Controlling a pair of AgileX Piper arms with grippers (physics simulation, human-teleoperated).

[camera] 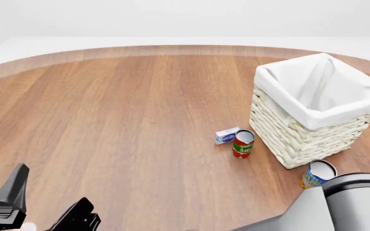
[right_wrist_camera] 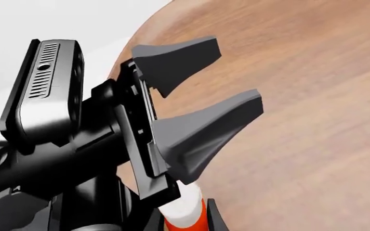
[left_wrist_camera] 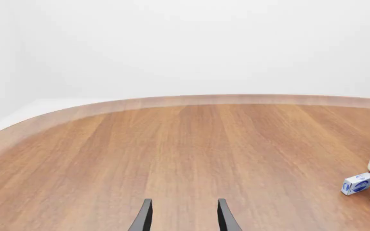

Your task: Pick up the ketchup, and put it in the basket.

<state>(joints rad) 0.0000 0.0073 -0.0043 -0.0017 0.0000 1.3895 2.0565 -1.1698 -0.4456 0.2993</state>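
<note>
Count: one basket [camera: 300,139] far right, two cans, one small blue-white box [camera: 226,135], one ketchup [right_wrist_camera: 186,204]. Red can [camera: 243,143] stands just right of the box, both by the basket's near-left wall. Blue-orange can [camera: 317,174] stands at its near corner. Left gripper [camera: 46,204] near left over the table [camera: 121,120], jaws wide apart, holding nothing. Right gripper [right_wrist_camera: 181,220]: only slivers of its fingers show, tight against the ketchup's white cap, right next to the left gripper.
</note>
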